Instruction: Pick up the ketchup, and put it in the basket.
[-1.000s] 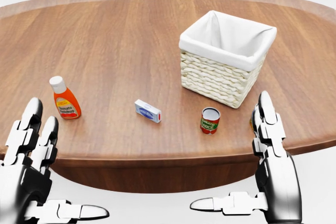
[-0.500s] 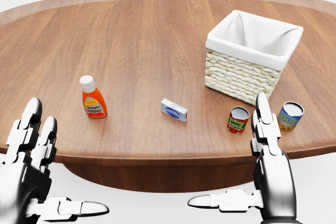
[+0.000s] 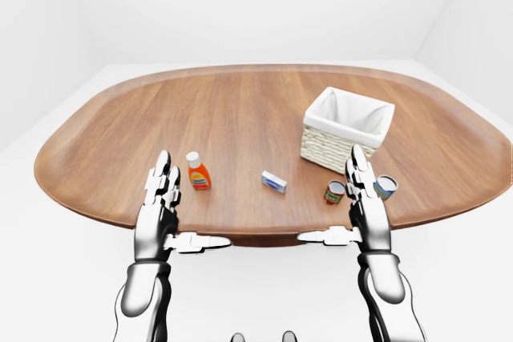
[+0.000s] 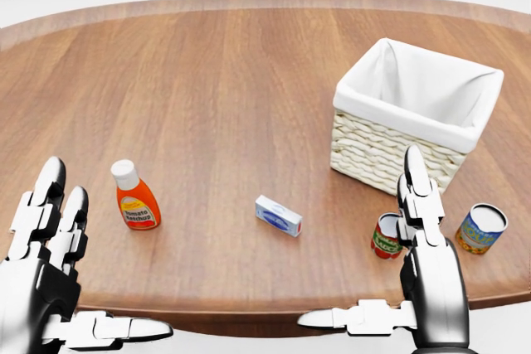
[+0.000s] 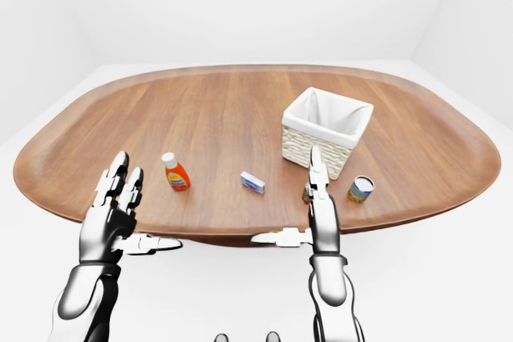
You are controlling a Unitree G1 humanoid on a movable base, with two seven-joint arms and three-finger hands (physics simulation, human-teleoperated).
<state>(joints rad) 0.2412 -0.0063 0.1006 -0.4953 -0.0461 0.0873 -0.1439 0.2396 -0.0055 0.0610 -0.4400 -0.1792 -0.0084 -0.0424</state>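
Both hands are released, fingers spread, holding nothing. I steer my left hand (image 4: 58,267) up-right in the head view toward the upright ketchup (image 4: 135,196), gripping its body, then carry it to the basket (image 4: 412,118) at upper right.

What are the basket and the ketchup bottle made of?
The basket looks like pale woven wicker: you can see braided rows on its sides, with a white cloth lining folded over the rim. The ketchup bottle looks like smooth, shiny orange plastic with a white cap, though a render can't confirm it.
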